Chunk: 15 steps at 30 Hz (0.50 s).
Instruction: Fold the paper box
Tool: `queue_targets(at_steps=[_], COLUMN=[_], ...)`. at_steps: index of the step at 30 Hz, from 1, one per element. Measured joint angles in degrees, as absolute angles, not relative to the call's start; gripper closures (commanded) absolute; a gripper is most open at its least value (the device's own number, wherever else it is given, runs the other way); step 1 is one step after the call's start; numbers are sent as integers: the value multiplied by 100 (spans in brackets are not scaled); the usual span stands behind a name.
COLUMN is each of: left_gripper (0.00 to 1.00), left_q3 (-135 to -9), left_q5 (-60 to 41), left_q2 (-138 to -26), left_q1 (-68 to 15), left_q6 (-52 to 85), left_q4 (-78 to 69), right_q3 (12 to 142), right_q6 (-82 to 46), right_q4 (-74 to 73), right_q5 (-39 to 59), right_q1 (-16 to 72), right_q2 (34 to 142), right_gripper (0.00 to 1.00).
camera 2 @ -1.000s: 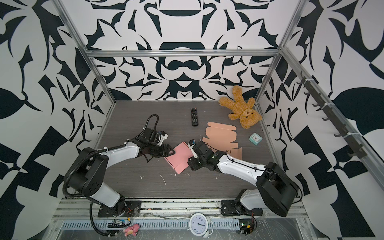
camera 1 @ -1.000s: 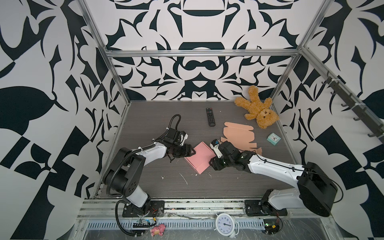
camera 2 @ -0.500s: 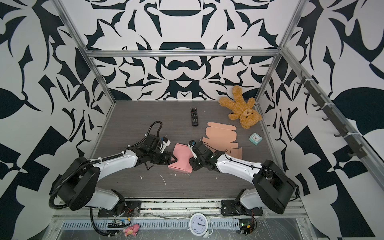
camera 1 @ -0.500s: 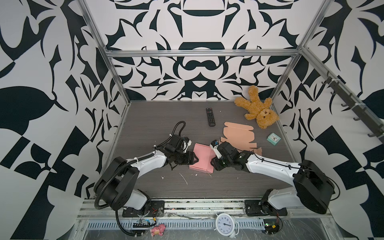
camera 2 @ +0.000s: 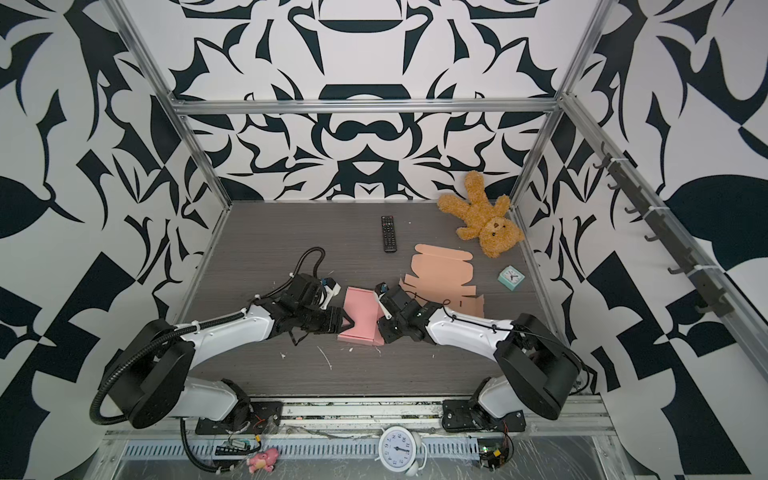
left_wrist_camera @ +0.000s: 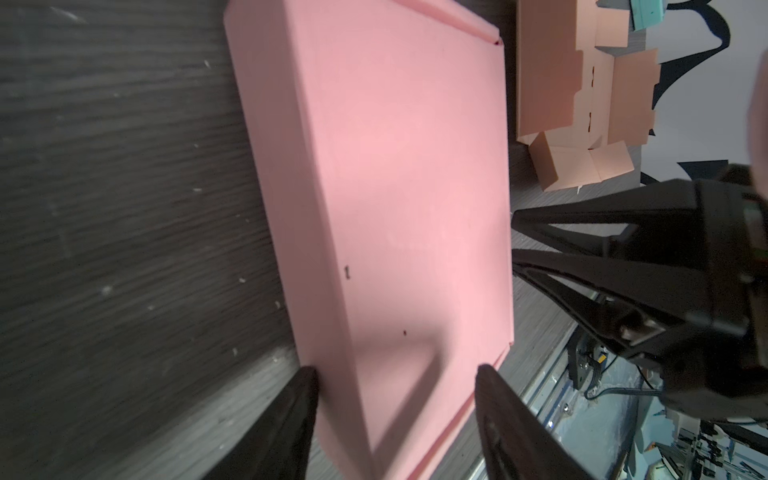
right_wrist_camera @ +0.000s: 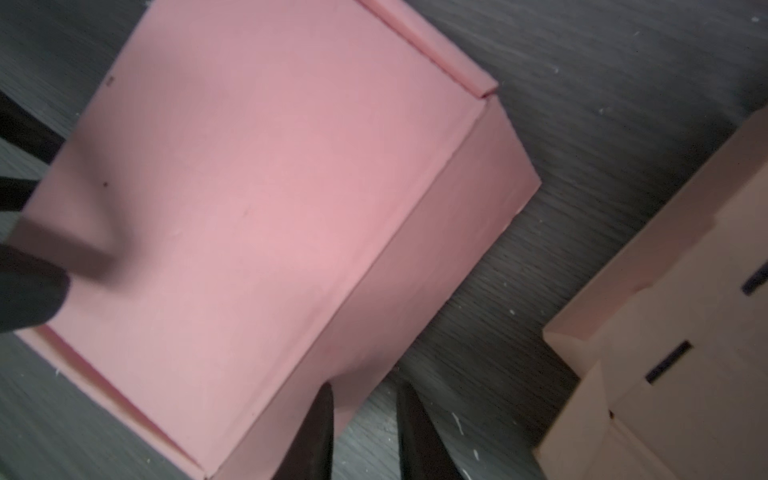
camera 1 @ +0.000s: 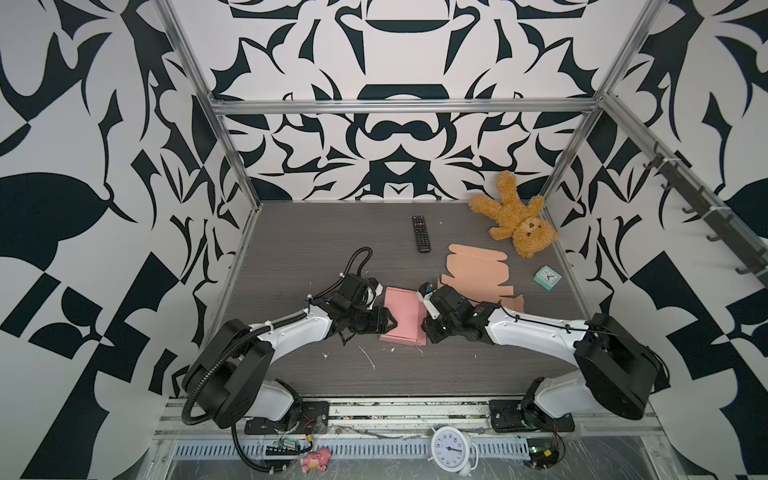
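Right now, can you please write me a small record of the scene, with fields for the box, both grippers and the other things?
task item: pink paper box, looks folded shut, flat on the table
left gripper: jaws apart, astride one box edge
right gripper: jaws narrowly apart beside the opposite box wall, nothing between them
unfolded: peach cardboard sheet, flat, beyond the right gripper
others: remote, teddy bear, small teal clock

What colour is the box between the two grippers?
The box is plain pink, clearest in the left wrist view.
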State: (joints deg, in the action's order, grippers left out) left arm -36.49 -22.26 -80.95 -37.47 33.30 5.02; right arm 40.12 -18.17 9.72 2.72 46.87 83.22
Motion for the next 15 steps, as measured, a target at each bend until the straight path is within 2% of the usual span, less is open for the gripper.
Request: queue_targets(at_steps=[15], left_gripper=[42], left_q3=[-3199], left_q5=[-1925], left_q2=[-7710], left_q1=[-3745], left_q6=[3393], left_q4=[593], right_q3=[4329], right_q6=[-1876], right_q4=[958], right_q5=[244], right_q1=[5048], right_q2=[8678], right_gripper=[73])
